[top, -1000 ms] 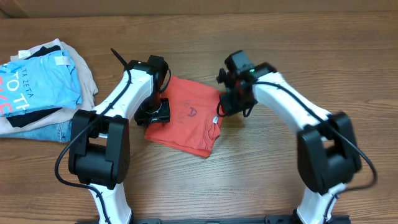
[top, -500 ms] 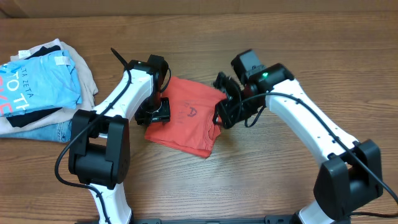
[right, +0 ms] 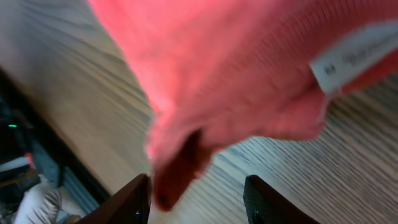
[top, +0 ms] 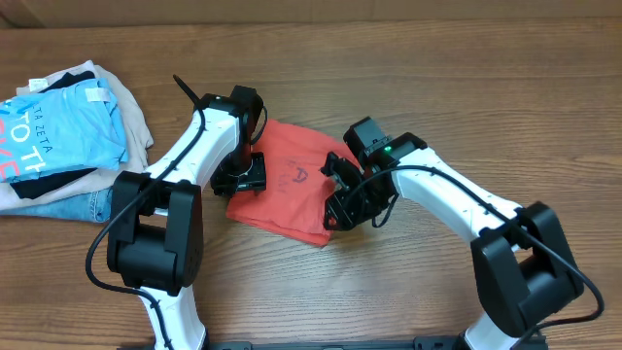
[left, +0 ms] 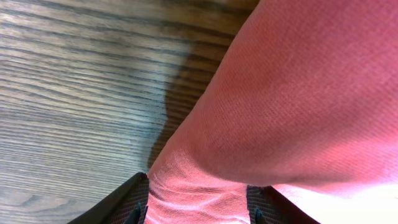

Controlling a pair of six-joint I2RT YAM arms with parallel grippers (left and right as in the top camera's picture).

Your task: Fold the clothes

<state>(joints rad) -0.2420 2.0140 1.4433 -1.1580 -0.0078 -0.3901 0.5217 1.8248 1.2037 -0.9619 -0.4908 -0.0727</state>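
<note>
Evidently the fold is in a late stage. The left end effector sits on one side edge of the coral-red short-sleeved cotton T-shirt. Its fingers are set apart with a thick roll of the red knit filling the gap between them, though I cannot tell whether they clamp that roll or only straddle it. The right end effector stands spread, with bare wood showing between its fingertips. Just ahead of it hangs the shirt's edge with a small white sewn-in label; one drooping lobe of cloth is close to one finger but, as far as I can judge, not pinched. Between the two end effectors the shirt lies on the brown wood-grain counter as a compact, layered, roughly rectangular bundle, with a faint dark print on its upper face. Well apart from the left end effector, on its outer side, rests a stack of folded garments topped by a light blue printed tee. The next move, I judge, calls for the right fingers to close around every layer of that loose edge before carrying it across, with the left one anchoring its side. If the bundle is already finished, both need only let go cleanly. By count there are one coral shirt, one label, two end effectors and one side stack showing four layers: light blue, beige, black and denim.
</note>
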